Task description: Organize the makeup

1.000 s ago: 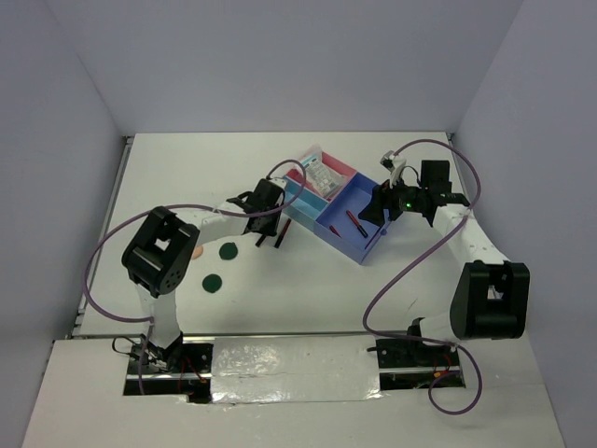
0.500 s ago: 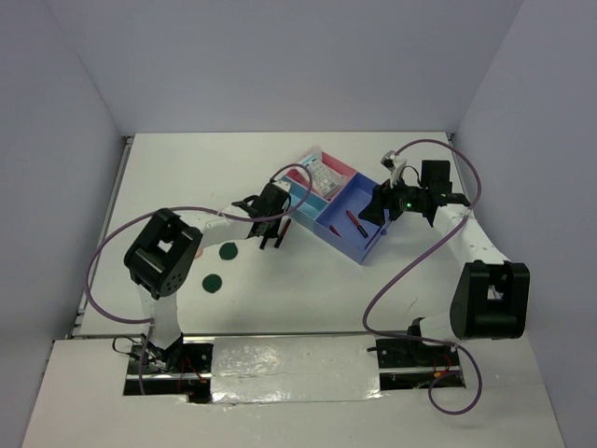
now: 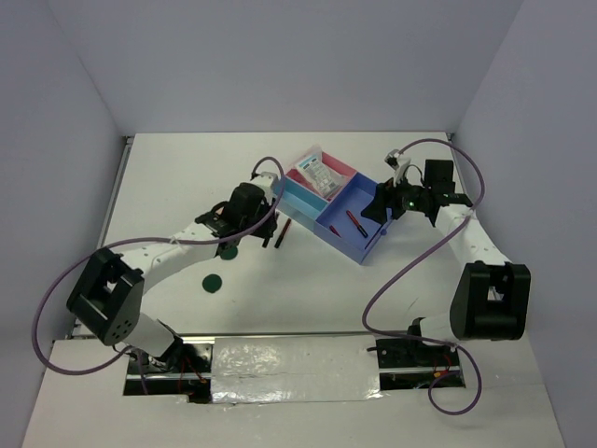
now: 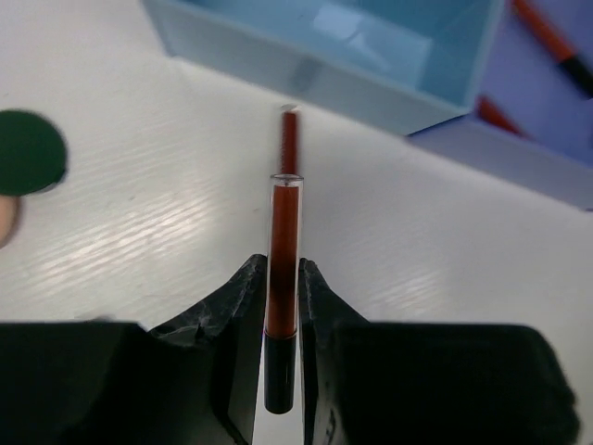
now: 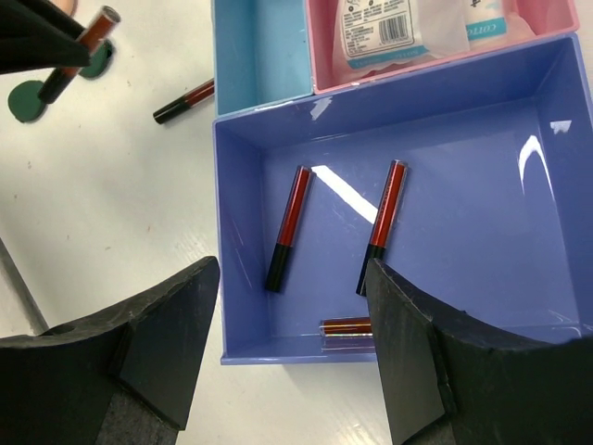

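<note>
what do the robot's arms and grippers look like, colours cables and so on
The left arm and right arm have white links with chunky black joint housings. A purple cable loops loosely along each. The left gripper and right gripper have matte black, wedge-shaped fingers. A small green light glows at the right wrist.

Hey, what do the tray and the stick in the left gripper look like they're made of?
The tray looks like glossy moulded plastic: bright glare streaks lie on its purple floor. The stick, clamped in the left gripper, seems to be a clear hard plastic tube over dark red fill with a black end. The material under the red cannot be told.
</note>
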Controlling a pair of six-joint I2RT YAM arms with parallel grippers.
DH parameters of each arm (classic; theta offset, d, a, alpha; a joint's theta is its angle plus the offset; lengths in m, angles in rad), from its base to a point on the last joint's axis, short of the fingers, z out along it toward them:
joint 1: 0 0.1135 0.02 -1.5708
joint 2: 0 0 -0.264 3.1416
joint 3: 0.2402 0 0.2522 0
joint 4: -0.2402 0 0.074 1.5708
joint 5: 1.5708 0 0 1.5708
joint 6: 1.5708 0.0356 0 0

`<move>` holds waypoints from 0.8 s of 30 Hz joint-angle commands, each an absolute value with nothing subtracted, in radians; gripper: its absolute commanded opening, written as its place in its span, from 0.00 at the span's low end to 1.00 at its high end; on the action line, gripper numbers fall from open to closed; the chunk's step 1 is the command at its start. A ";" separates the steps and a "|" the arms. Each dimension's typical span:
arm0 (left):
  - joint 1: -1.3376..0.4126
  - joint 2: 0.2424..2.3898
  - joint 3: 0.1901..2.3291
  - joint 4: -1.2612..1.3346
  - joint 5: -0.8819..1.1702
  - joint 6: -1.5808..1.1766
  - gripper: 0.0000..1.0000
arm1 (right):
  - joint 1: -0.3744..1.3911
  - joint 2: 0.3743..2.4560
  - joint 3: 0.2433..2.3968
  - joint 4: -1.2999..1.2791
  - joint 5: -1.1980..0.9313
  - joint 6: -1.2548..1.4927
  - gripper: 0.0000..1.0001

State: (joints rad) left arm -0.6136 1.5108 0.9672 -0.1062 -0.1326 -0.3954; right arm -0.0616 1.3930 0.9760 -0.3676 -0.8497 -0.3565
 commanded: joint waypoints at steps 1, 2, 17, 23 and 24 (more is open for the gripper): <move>-0.624 1.462 0.931 0.114 0.046 -0.458 0.00 | -0.075 1.351 0.988 -0.330 -0.853 -0.339 0.71; -0.624 1.462 0.930 0.153 0.116 -0.471 0.00 | -0.077 1.351 0.988 -0.328 -0.854 -0.337 0.71; -0.652 1.839 1.196 0.575 0.408 -0.698 0.01 | -0.092 1.292 0.951 -0.302 -0.859 -0.314 0.70; -0.663 1.969 1.293 0.578 0.397 -0.736 0.05 | -0.095 1.292 0.946 -0.296 -0.864 -0.310 0.70; -0.664 1.982 1.307 0.568 0.391 -0.735 0.06 | -0.095 1.295 0.948 -0.298 -0.864 -0.308 0.70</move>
State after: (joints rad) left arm -0.6563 1.9507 1.2568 0.5098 0.3756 -0.7136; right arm -0.0864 1.3228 0.9466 -0.3336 -0.8501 -0.3161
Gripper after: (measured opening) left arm 0.292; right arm 0.696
